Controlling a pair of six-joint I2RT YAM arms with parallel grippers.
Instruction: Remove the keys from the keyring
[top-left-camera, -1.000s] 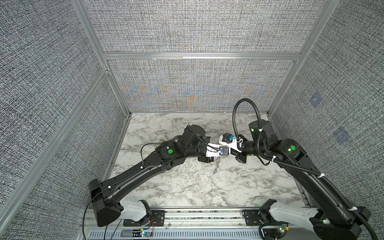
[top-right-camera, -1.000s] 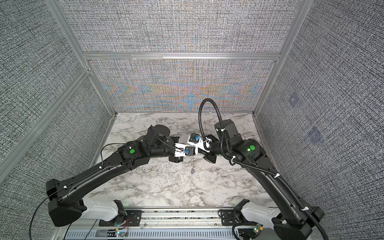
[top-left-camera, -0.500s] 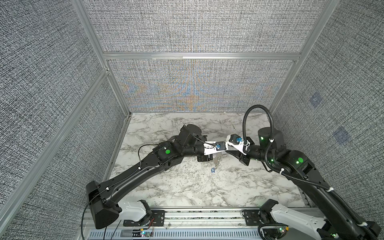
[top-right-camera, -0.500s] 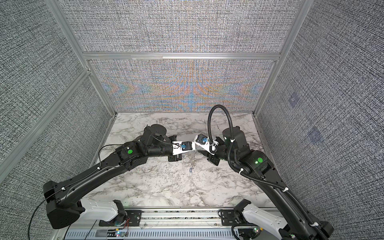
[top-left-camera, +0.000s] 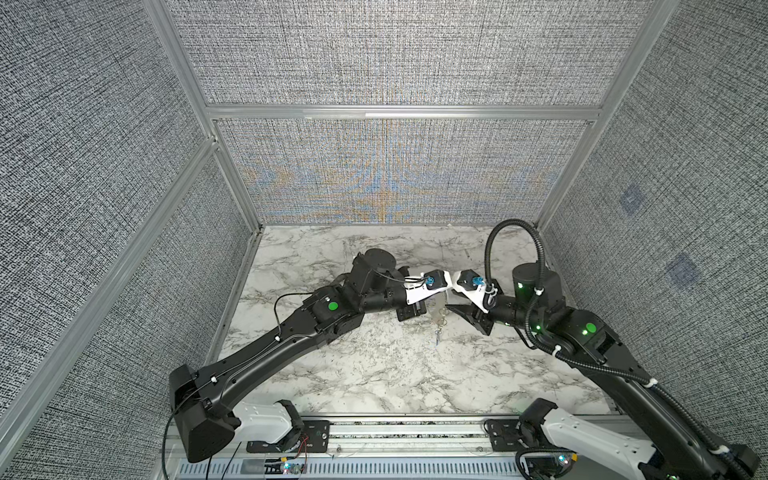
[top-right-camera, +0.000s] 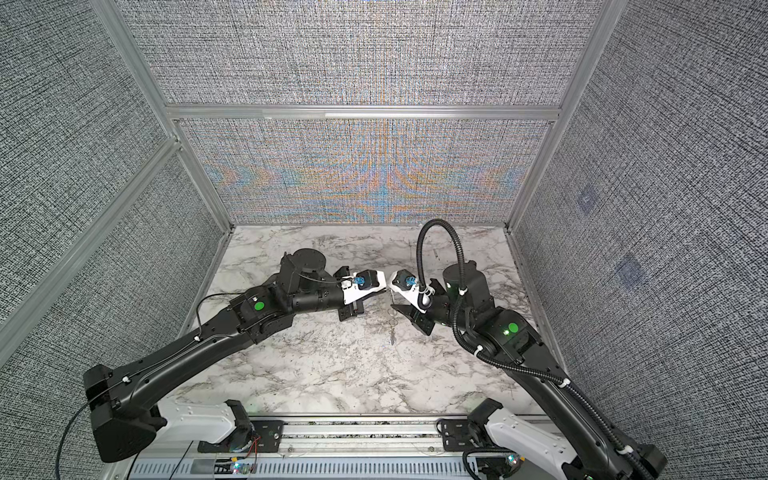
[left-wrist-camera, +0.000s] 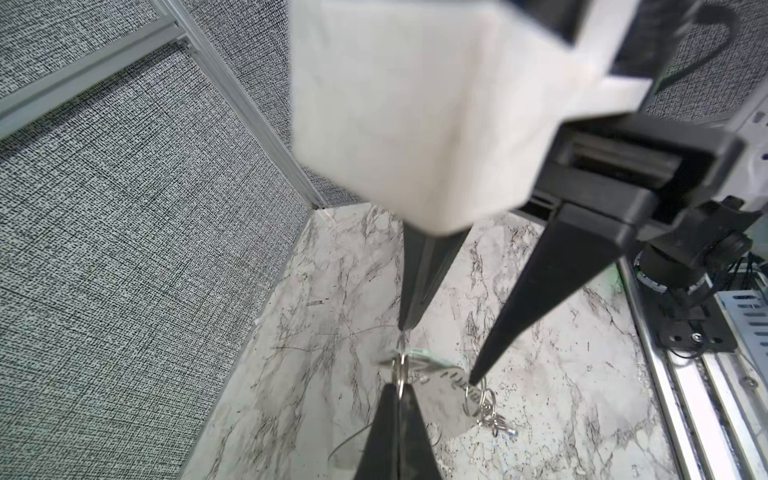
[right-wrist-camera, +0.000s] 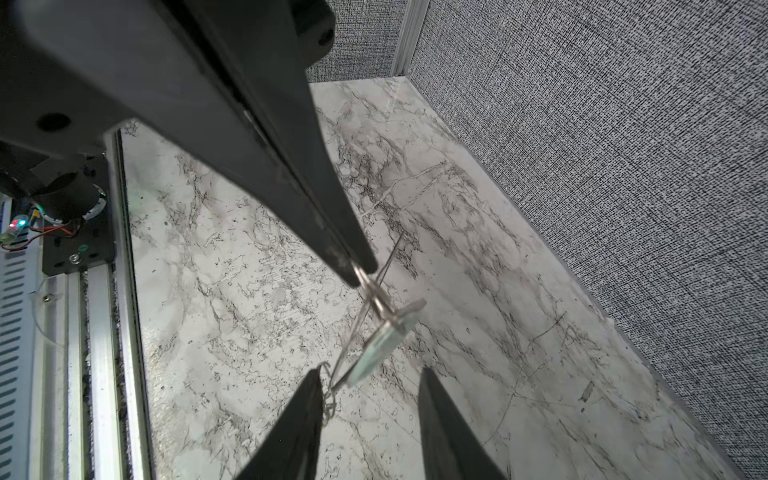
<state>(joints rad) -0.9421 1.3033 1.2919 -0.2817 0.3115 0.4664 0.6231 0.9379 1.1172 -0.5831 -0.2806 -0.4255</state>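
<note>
In both top views the two black arms meet just right of the frame's centre, above the marble tabletop (top-left-camera: 374, 374). The left hand (top-left-camera: 439, 298) and the right hand (top-left-camera: 449, 301) stand tip to tip. A small metal bunch (top-left-camera: 439, 319) hangs beneath them, clear of the tabletop, and its parts are too small to tell apart here. The other eye shows the same bunch (top-right-camera: 390, 326) under the hands.

In the left wrist view the left hand (left-wrist-camera: 399, 386) is clenched on the keyring (left-wrist-camera: 401, 370), a thin double metal ring seen edge-on between its tips. A flat plate (left-wrist-camera: 436, 399), pale grey, hangs from that ring. A cluster of small rings (left-wrist-camera: 486, 411) sits at the plate's far side. The right hand (left-wrist-camera: 440, 353) points down at them, released, with its fingers spread. One fingertip is just above the keyring and the other is just beside the cluster.

In the right wrist view the left hand (right-wrist-camera: 361, 270) pinches the keyring (right-wrist-camera: 374, 291). The flat plate (right-wrist-camera: 382, 345) dangles edge-on below it. The right hand (right-wrist-camera: 370, 399) is partly open and grasps nothing. One of its fingers (right-wrist-camera: 309, 399) is just beside the small rings.
</note>
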